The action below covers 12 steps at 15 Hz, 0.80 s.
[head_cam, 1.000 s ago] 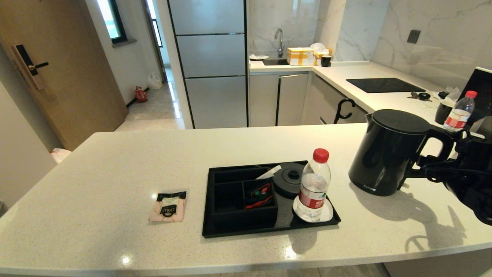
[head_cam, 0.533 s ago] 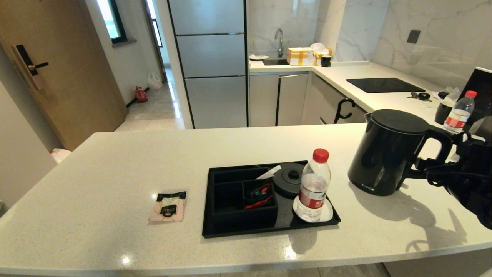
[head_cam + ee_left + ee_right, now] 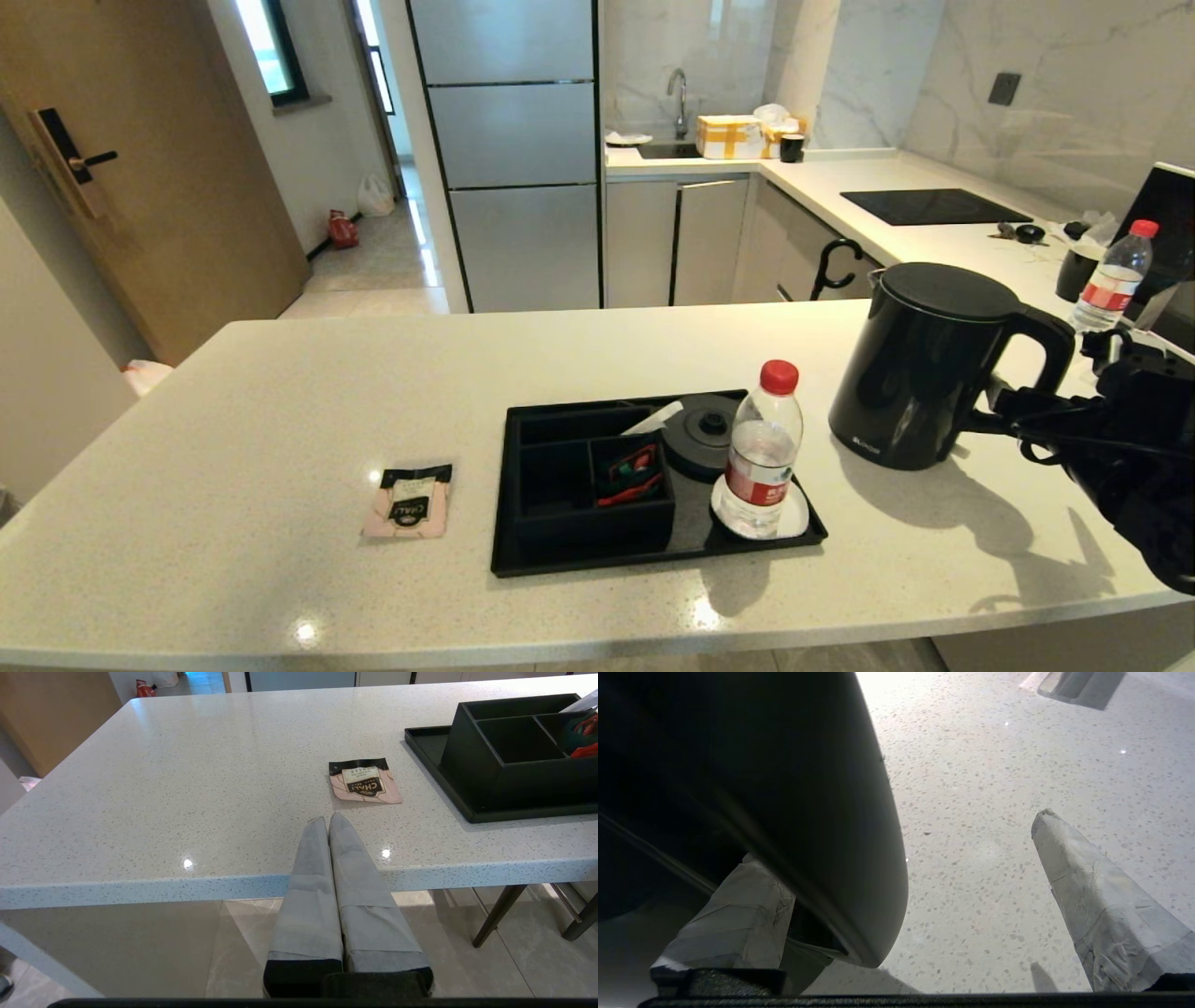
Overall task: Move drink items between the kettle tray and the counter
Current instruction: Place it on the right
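Reading "CHALI", the sachet [image 3: 365, 780] lies beside the tray [image 3: 432, 755].

1. We see the tray [image 3: 523, 560] mid-surface [image 3: 233, 392], a bottle [image 3: 764, 453] standing in it.
2. The sachet [image 3: 409, 501] lies left of the tray.
3. The kettle [image 3: 920, 364] stands to its right.

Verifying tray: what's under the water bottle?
A white coaster on the kettle tray; its centre is hidden by the water bottle. Right gripper at the kettle handle; left gripper parked at counter edge.
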### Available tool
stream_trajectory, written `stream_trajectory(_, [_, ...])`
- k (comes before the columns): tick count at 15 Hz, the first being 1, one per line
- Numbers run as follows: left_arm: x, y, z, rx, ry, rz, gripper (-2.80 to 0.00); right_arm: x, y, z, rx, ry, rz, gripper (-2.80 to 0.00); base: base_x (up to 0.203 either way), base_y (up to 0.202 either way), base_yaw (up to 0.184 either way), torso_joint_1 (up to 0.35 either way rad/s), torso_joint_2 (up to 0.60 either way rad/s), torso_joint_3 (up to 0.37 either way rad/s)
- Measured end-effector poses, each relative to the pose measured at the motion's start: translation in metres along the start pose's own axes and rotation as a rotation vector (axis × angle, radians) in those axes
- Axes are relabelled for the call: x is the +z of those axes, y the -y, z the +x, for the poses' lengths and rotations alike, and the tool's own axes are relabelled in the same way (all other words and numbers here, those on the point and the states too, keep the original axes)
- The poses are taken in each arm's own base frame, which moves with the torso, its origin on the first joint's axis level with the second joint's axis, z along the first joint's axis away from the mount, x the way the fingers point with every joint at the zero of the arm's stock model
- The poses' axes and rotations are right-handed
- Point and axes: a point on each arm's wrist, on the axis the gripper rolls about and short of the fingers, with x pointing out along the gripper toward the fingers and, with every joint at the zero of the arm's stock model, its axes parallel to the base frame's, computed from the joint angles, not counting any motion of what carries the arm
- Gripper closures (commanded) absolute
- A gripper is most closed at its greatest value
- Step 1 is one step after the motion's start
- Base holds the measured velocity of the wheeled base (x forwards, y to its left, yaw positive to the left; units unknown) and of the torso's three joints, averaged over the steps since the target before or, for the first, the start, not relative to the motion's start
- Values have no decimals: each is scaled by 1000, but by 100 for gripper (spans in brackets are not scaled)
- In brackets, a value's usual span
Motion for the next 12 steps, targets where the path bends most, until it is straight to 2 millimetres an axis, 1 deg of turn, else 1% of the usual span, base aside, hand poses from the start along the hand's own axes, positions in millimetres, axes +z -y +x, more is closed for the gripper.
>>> stream_trajectory(4, [0, 0, 0, 0, 0, -1, 0, 2, -3, -4, 14, 6, -2, -280, 0, 0, 0, 0, 0, 0])
stream_trajectory(6, [0, 0, 0, 0, 0, 0, 0, 1, -5, -10, 27, 11, -5, -280, 0, 0, 0, 0, 0, 0])
stream_trajectory(9, [0, 0, 0, 0, 0, -1, 0, 2, -11, -20, 47, 30, -13, -280, 0, 0, 0, 0, 0, 0])
stream_trajectory(12, [0, 0, 0, 0, 0, 0, 0, 1, -19, -25, 39, 36, -20, -280, 0, 0, 0, 0, 0, 0])
